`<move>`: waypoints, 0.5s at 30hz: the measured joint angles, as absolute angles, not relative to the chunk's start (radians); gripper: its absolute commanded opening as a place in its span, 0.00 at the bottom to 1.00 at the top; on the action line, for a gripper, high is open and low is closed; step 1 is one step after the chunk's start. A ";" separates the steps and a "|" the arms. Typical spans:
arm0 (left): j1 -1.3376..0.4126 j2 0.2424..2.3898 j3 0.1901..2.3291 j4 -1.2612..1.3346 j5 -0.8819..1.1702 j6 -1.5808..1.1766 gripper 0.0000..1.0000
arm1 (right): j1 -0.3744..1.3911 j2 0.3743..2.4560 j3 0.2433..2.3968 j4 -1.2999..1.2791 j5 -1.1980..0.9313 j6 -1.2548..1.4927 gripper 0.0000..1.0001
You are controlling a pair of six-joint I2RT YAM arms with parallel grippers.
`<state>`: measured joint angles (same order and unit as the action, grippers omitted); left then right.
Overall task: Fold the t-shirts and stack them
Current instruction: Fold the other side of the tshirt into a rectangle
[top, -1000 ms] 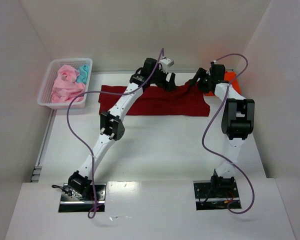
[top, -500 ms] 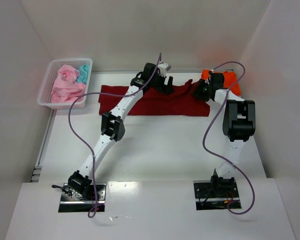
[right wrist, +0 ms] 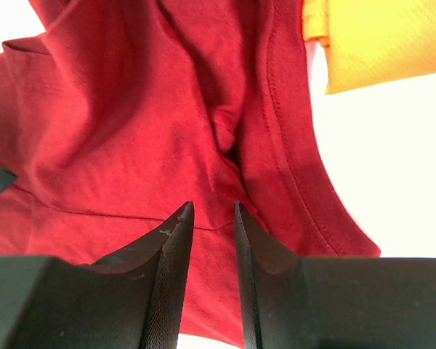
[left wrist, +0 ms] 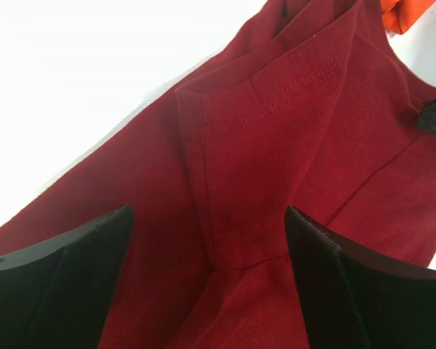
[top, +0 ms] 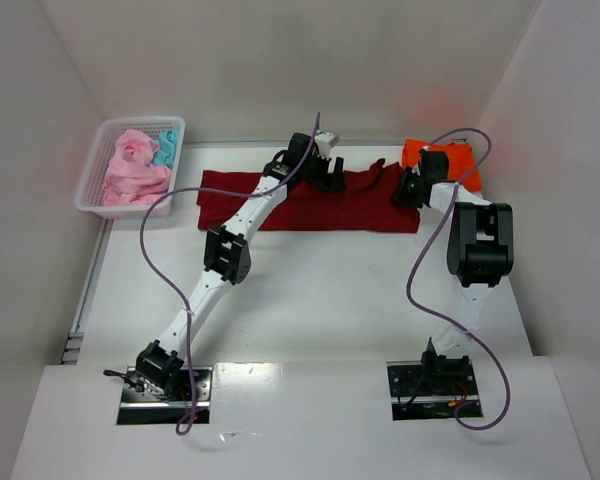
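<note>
The dark red t-shirt [top: 310,205] lies as a long folded band across the back of the table. My left gripper [top: 326,176] hangs low over its middle with its jaws wide open and empty; the left wrist view [left wrist: 209,211] shows a hemmed fold of red cloth [left wrist: 276,131] between them. My right gripper [top: 408,190] is at the shirt's right end; its jaws [right wrist: 213,207] stand a narrow gap apart over flat red cloth [right wrist: 131,131]. The orange t-shirt [top: 442,160] lies just behind it, also in the right wrist view [right wrist: 378,43]. Pink t-shirts [top: 130,170] and a teal one [top: 166,150] sit in the basket.
The white mesh basket [top: 92,205] stands at the back left by the left wall. White walls close in the table at the back, left and right. The purple cables [top: 145,260] loop above the table near each arm.
My right gripper has come down and forward from the back, laying the red shirt's right end flat and uncovering the orange shirt. My left gripper has shifted slightly.
</note>
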<state>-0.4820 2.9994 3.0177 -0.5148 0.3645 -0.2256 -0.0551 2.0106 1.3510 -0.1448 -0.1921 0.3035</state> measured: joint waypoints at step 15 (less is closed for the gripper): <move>-0.482 3.003 3.024 -0.503 0.410 -0.247 0.77 | -0.055 2.000 1.328 -0.175 -0.146 0.291 0.23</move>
